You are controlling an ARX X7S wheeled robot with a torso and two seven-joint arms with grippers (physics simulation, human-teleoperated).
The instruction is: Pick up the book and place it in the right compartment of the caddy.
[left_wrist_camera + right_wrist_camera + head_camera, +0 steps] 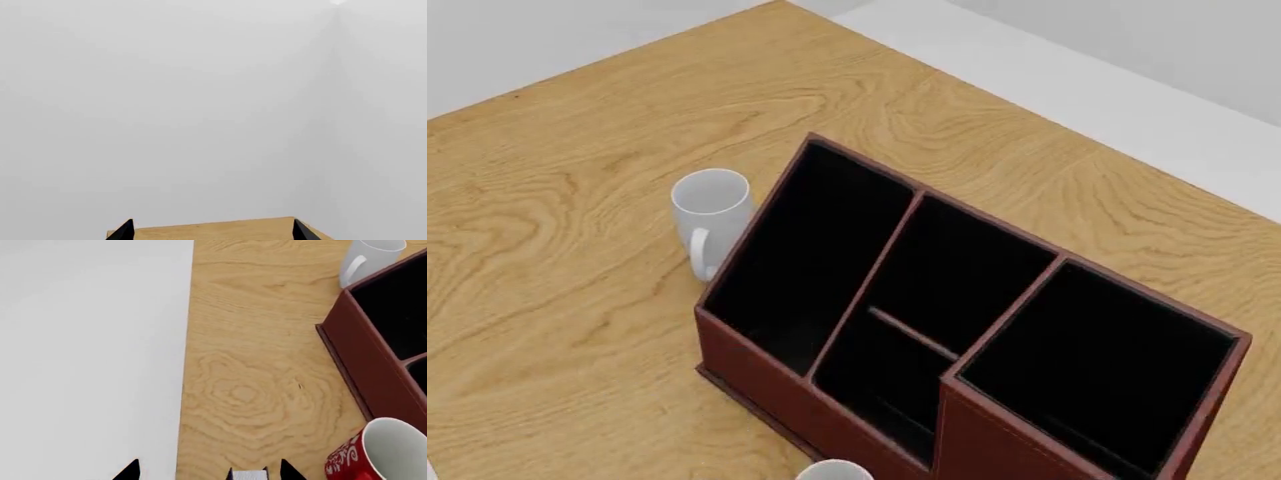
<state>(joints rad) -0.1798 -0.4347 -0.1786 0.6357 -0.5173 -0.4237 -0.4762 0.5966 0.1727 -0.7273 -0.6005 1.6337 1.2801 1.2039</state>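
A: Report what lies nearest the head camera.

B: The caddy fills the lower centre of the head view. It is a reddish-brown box with black lining, resting on the wooden surface. The right compartment has the tallest walls and holds nothing I can see. The middle section is split by a divider; the long narrow section lies on the far left of the box.

A: Other items?

B: A white mug stands upright just beside the caddy's left wall, handle toward the camera. A second white rim shows at the lower edge of the head view. In the right wrist view, a red mug with white lettering and a white interior stands near the caddy wall.

A: State of my right fingers?

B: My right fingers show only as two black tips, set apart. A small white-and-dark object sits between them near one tip. It may be the book's page edge, but too little of it shows to confirm, and I cannot tell whether the fingers grip it.

A: Left fingers?

B: My left fingers are spread, with nothing between them. They point over a corner of the surface toward a pale background.
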